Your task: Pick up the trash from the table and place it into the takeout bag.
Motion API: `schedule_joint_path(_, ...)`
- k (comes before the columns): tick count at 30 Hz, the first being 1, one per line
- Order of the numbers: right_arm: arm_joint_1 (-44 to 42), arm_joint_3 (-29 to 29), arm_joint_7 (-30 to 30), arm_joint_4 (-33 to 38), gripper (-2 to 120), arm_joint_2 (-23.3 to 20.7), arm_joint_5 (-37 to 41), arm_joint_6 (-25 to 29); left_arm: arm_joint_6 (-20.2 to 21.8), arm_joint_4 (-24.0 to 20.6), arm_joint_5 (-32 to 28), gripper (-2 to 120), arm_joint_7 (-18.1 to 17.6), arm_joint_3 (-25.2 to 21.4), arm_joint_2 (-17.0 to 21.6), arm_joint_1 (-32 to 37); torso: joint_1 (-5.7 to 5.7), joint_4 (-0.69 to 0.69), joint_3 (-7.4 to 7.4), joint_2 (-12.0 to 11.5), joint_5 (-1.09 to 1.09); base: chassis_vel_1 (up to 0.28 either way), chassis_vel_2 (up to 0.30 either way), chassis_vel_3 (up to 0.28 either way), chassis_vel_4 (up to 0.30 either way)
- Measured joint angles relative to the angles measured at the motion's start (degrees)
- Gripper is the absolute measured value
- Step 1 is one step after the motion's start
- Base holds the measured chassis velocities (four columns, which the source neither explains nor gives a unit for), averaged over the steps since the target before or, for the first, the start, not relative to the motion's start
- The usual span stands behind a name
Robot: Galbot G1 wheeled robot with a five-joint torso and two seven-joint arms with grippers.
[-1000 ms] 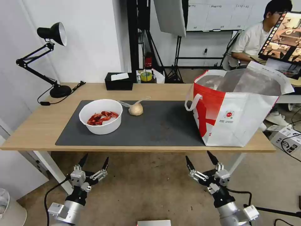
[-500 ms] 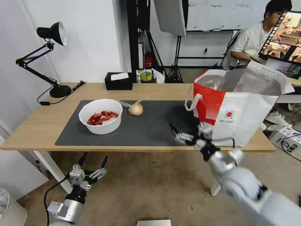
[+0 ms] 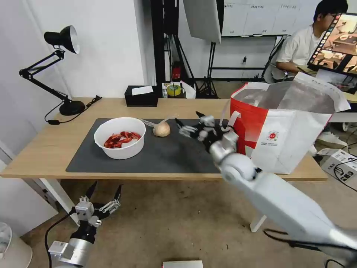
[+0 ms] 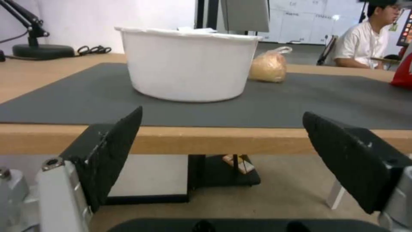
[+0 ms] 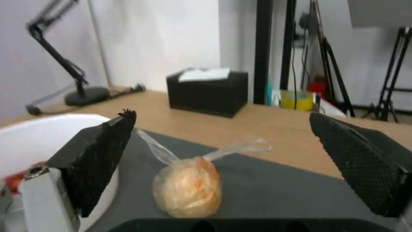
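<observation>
Right tool (image 3: 188, 122) is out over the large dark grey mat (image 3: 174, 156), fingers spread wide, nothing between them, pointed at the clear bag with beige lump (image 3: 161, 128). Not touching it; the lump sits just ahead of the fingertips. In the right wrist view the clear bag (image 5: 189, 187) lies centred between the two black finger pads (image 5: 103, 161), knotted plastic tails sticking up and outward.

Left tool (image 3: 103, 193) hangs low, below the front edge of the long light-wood worktop (image 3: 44, 149), fingers also wide and empty. Its wrist view looks level across the worktop edge (image 4: 206, 140) at the side of the white round bowl (image 4: 189, 66).

Layout in the head view:
- white round bowl of red crayfish shells (image 3: 119, 137) on the left part of the mat
- bagged beige lump just beside the bowl, on its right and a bit further back, on the mat
- large boxy white takeout bag with red side panel (image 3: 282, 128) upright at the right end of the worktop, mouth open, silver foil lining visible, white loop handle (image 3: 230, 119) hanging on the red side near the right arm's wrist
- black tissue box (image 3: 141, 96) at the back edge of the worktop
- black desk lamp (image 3: 55, 67) at the back left corner
</observation>
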Motion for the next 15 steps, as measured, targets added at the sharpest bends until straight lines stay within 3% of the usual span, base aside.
schedule_joint_path(15, 10.2, -3.0, -5.5, -25.6, 100, 14.8, 1.1, -9.1, 0.0, 1.1, 0.2, 100, 0.2, -0.3, -0.4, -0.5, -0.01, -0.01, 0.00, 0.0, 0.01, 0.000, 0.000, 0.000, 0.000)
